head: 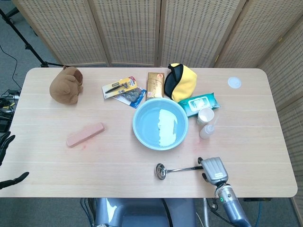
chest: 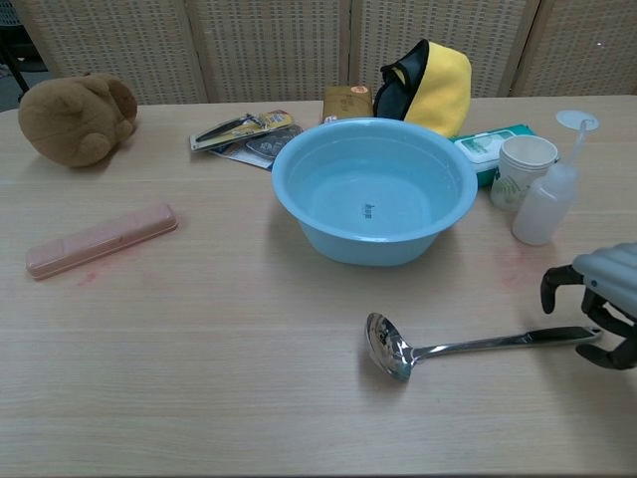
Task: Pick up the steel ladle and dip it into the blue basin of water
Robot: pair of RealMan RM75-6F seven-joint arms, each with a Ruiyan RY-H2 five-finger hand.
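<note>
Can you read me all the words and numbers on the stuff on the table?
None can be read.
Wipes pack: print too blurred.
Gold box: print too small.
Razor card: print too small.
Paper cup: green design, unreadable.
Blue basin: small dark mark inside, unreadable.

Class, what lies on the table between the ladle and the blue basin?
Nothing: bare tabletop separates the ladle from the basin, clearest in the chest view.

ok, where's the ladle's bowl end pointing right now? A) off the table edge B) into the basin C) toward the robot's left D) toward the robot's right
C: the steel ladle lies flat on the table, bowl end to the left, handle end at the right hand.
</note>
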